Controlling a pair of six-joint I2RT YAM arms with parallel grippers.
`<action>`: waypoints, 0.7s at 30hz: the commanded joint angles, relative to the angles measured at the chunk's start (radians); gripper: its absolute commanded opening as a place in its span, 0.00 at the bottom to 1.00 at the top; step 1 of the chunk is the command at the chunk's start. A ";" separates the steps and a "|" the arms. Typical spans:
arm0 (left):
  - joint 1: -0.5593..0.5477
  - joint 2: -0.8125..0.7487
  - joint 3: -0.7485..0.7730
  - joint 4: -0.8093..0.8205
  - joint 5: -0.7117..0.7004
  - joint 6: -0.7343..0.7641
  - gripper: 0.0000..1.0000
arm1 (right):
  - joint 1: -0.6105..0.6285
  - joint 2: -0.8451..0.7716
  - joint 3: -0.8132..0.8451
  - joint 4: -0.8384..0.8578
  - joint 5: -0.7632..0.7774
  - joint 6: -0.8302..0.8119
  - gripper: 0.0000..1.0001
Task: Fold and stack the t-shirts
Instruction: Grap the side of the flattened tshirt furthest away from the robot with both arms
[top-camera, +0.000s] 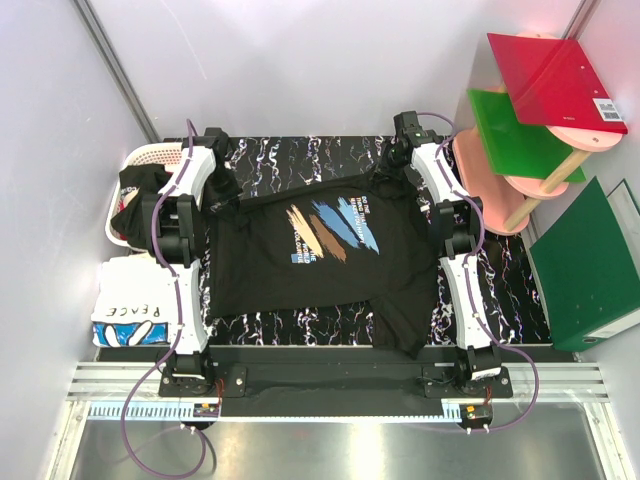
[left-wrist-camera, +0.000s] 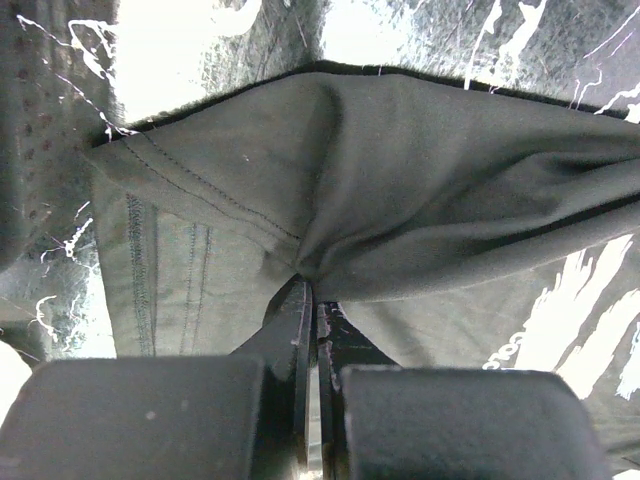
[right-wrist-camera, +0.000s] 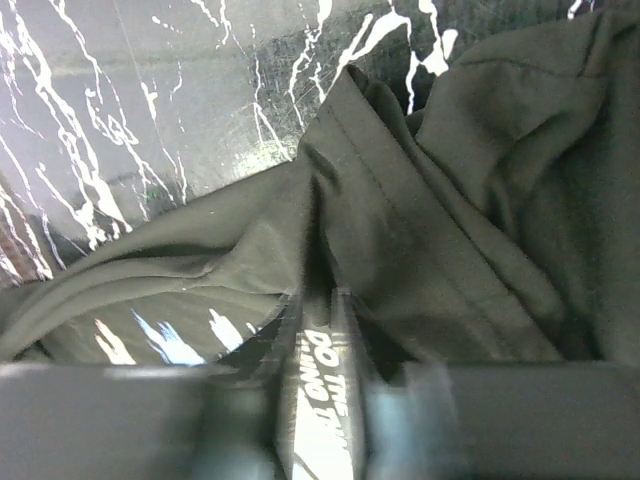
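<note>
A black t-shirt (top-camera: 320, 260) with a blue, white and tan chest print lies spread on the marbled black table (top-camera: 300, 160), with one sleeve hanging over the near edge. My left gripper (top-camera: 228, 188) is shut on its far left corner; in the left wrist view the jaws (left-wrist-camera: 312, 290) pinch a fold of the black cloth (left-wrist-camera: 400, 170). My right gripper (top-camera: 383, 178) grips the far right corner, and its jaws (right-wrist-camera: 320, 295) are nearly closed on bunched cloth (right-wrist-camera: 450, 200). A folded white "PEACE" shirt (top-camera: 135, 315) lies at the near left.
A white slatted basket (top-camera: 140, 158) at the far left holds black and red shirts (top-camera: 130, 200). On the right, a pink stand carries a red board (top-camera: 555, 80) and a green board (top-camera: 515, 135). A dark green binder (top-camera: 590, 265) leans beside the table.
</note>
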 joint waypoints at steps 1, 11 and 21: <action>0.002 -0.061 -0.006 0.021 -0.032 0.006 0.00 | 0.005 -0.067 0.009 0.027 0.003 -0.017 0.34; 0.002 -0.067 -0.026 0.023 -0.049 0.010 0.00 | 0.005 -0.004 0.027 0.057 -0.039 0.014 0.53; 0.003 -0.089 -0.046 0.023 -0.084 0.010 0.00 | 0.004 0.065 0.035 0.082 -0.122 -0.004 0.00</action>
